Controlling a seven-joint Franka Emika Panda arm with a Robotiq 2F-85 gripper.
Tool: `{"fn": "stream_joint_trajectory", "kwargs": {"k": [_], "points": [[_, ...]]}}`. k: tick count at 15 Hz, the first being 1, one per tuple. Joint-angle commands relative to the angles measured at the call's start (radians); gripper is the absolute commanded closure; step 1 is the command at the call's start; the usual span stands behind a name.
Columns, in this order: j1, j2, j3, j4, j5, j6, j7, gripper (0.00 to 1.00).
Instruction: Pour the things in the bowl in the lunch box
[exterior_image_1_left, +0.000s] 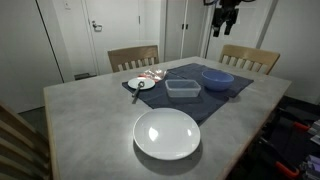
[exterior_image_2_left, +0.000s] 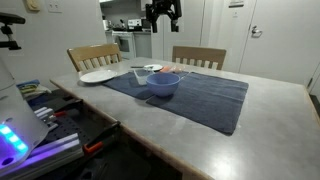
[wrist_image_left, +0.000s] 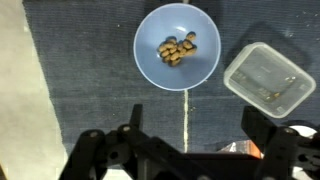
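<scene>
Brown bits (wrist_image_left: 177, 48) sit in the bowl (wrist_image_left: 150, 40) — lunch box (wrist_image_left: 270, 80) just right; end effector (wrist_image_left: 190, 140) spread, hanging high above both.

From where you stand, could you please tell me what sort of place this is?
Probably a home dining room: a large table with wooden chairs drawn up to it, set with a white plate and a blue bowl, and what looks like a kitchen in the background.
</scene>
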Motion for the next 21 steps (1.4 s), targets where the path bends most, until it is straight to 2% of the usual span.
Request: {"fn": "stream_joint_trajectory", "kwargs": {"k": [1, 4, 11, 14, 18, 21], "points": [[-0.066, 0.082, 0.012, 0.028, -0.127, 0.039, 0.157, 0.0], [-0.098, 0.132, -0.007, 0.04, -0.186, 0.012, 0.25, 0.0], [-0.128, 0.254, -0.045, 0.052, -0.152, -0.099, 0.272, 0.0], [-0.134, 0.299, -0.04, 0.047, -0.069, -0.102, 0.21, 0.0], [-0.159, 0.362, -0.034, 0.067, 0.121, -0.134, 0.089, 0.0], [-0.177, 0.407, -0.04, 0.093, 0.194, -0.154, 0.049, 0.0]]}}
